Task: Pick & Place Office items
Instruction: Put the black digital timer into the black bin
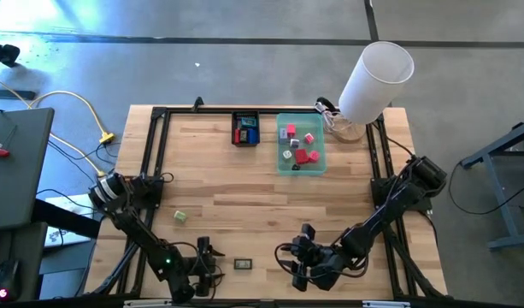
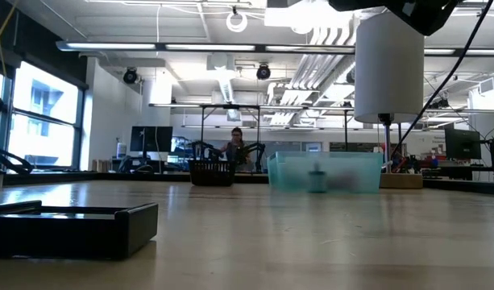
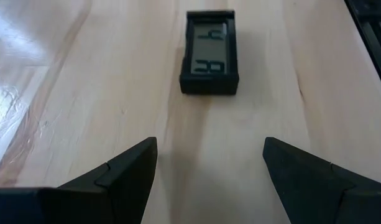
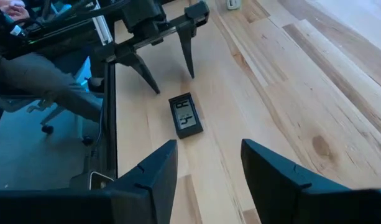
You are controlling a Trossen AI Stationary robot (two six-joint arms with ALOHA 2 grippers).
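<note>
Evidently the step in hand is an approach to pick: the left gripper (image 3: 210, 163) sits low over the near edge of the table (image 1: 270, 197) with its two fingers spread wide and nothing between them, lined up on a small black rectangular piece with a grey display face (image 3: 209, 52) that lies flat on the wood just ahead of it. The right gripper (image 4: 209, 163) waits on the other side of that same piece, its fingers likewise parted and empty, pointing toward it and toward the left arm. The next move seems to call for the left arm to ease forward and down so the fingers straddle the piece's long sides before closing; it is thin and flat, so the grasp will have to come close to the tabletop. Most of the office items (image 1: 300, 147) already lie in the translucent teal tray (image 1: 279, 164) at the far edge, beside a small black tray (image 1: 245, 115); one green piece (image 1: 180, 216) lies apart near the left arm. A white cylinder (image 1: 374, 79) stands by the teal tray, and the carry across the bare wood looks unobstructed.
</note>
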